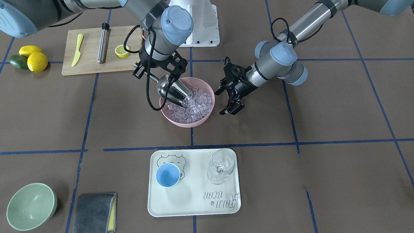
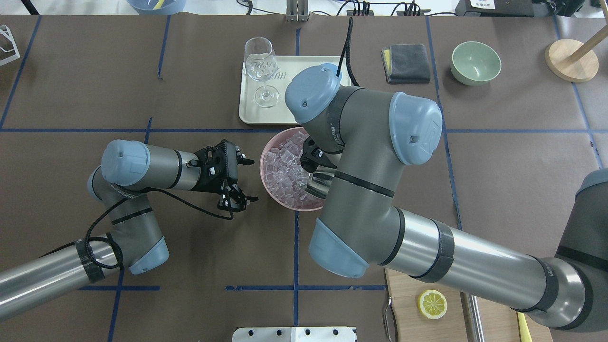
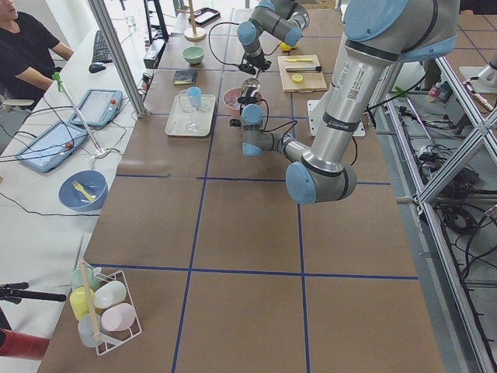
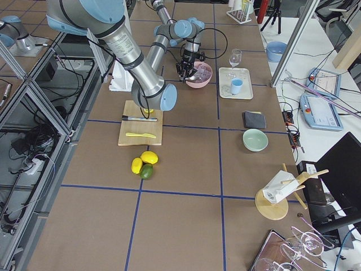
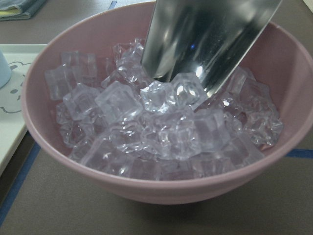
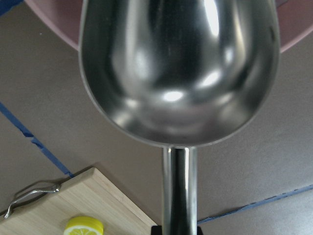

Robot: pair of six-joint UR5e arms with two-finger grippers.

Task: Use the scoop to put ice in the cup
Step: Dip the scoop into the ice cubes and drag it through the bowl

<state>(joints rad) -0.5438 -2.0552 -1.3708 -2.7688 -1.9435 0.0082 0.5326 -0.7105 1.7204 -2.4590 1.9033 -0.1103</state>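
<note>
Digging in: my right gripper clamps the scoop by the end of its thin handle. It is tilted nose-down so the lip bites into the ice heaped in the pink bowl, and the trough is not yet loaded. The left gripper, spread wide and holding nothing, hovers just beside the bowl's wall, probably to steady it. The cup stands on the tray, near its edge on the robot's right, placed to receive the pour.
</note>
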